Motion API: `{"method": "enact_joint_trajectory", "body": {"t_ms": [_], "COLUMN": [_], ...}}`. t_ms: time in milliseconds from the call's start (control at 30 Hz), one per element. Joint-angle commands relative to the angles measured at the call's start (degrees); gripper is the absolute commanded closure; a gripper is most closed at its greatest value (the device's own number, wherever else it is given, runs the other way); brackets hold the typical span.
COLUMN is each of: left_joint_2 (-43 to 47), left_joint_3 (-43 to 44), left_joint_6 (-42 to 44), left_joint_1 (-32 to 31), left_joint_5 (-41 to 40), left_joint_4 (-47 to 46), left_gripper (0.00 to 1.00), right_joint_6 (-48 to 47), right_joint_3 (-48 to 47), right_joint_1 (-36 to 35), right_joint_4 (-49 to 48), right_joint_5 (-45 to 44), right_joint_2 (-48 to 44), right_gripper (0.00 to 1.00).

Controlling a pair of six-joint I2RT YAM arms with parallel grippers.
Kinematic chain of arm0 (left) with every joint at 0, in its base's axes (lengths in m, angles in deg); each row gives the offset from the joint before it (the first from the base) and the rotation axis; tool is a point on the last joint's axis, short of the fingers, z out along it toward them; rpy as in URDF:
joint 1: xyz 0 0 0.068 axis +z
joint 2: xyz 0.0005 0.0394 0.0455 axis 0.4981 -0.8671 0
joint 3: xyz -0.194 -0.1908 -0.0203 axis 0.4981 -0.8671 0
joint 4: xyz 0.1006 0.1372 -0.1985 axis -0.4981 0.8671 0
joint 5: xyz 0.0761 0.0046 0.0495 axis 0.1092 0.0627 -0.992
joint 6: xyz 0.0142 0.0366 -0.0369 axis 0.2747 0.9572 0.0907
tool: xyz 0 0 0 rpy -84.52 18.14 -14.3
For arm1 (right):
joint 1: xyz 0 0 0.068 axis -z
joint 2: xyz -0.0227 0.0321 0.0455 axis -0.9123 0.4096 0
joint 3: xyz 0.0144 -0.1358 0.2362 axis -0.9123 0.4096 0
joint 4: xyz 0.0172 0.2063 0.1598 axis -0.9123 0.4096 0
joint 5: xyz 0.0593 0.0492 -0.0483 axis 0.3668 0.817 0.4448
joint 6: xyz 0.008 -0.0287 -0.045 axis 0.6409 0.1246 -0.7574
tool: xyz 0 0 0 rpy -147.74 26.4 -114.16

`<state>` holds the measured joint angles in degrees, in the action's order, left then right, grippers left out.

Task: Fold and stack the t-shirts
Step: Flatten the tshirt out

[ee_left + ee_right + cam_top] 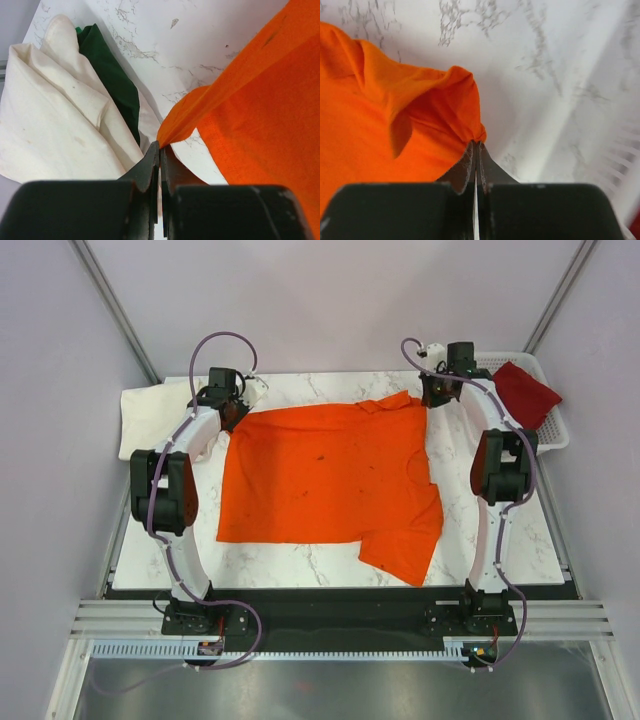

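- We counted three t-shirts: one orange, one dark red and one cream-white.
- The orange t-shirt (330, 480) lay spread flat over the middle of the bench (300, 565). One sleeve reached toward the near right side.
- The cream-white t-shirt (150, 415) lay bunched at the far left corner of the bench, overlapping its left edge. In the left wrist view a single dark green cloth (112, 75) showed between its folds.
- We saw one container, a white lattice basket (556, 428) at the far right corner. The dark red t-shirt (525, 390) lay crumpled in it.
- We counted two tools, one on each arm, both at the far edge of the orange t-shirt.
- The left tool (160, 147) was pinched tight on the shirt's far left corner. Its jaws were together with only a fold of orange cloth between them, just beside the cream-white t-shirt.
- The right tool (476, 147) was likewise clamped on the far right corner, with gathered orange cloth caught at its tips and lifted into a small peak.
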<state>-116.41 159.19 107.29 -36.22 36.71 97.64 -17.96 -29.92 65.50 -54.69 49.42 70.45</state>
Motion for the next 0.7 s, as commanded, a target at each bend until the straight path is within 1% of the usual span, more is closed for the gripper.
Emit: {"method": "enact_joint_trajectory", "body": {"t_ms": [0,100,133,167,200,233,300,400,467,533,667], "left_joint_2": [3.1,3.0,2.9,2.9,2.9,2.9,2.9,2.9,2.8,2.5,2.1], "left_joint_3": [0.0,0.3,0.4,0.5,0.6,0.6,1.2,1.7,2.1,2.4,2.0], "left_joint_6": [-0.1,-0.7,-0.9,-1.1,-1.2,-1.2,-1.0,-1.0,-1.6,-1.9,-2.1], "left_joint_1": [0.0,0.0,0.0,0.0,-0.1,-0.1,0.0,-0.1,-0.1,-0.2,-0.6], "left_joint_5": [1.0,1.6,1.7,2.0,2.1,2.1,2.0,2.3,3.0,3.3,3.7], "left_joint_4": [-0.6,-0.8,-0.8,-0.8,-0.8,-0.8,-0.8,-0.7,-0.6,-0.3,0.3], "left_gripper": [0.98,0.98,0.98,0.98,0.98,0.98,0.98,0.98,0.98,0.98,0.98], "right_joint_6": [-3.3,-4.0,-4.1,-4.3,-4.5,-4.7,-3.4,-2.8,-5.8,-7.5,-8.5], "right_joint_3": [3.1,5.8,6.5,6.8,6.1,5.3,2.5,2.7,2.6,1.4,-5.3], "right_joint_1": [-0.1,-1.3,-2.3,-2.9,-3.7,-4.9,-5.3,-5.1,-5.0,-5.0,-4.3], "right_joint_4": [-4.3,-5.4,-5.9,-6.2,-5.8,-5.3,-4.2,-5.5,-5.7,-5.7,-5.8], "right_joint_5": [-7.6,-10.6,-11.5,-13.2,-16.6,-18.6,-19.9,-18.5,-15.8,-14.7,-11.9], "right_joint_2": [-9.8,-11.2,-10.8,-10.2,-9.2,-7.3,-6.4,-7.9,-8.0,-6.2,-1.3], "right_gripper": [1.00,1.00,0.98,0.94,0.82,0.76,0.69,0.64,0.64,0.64,0.63]}}
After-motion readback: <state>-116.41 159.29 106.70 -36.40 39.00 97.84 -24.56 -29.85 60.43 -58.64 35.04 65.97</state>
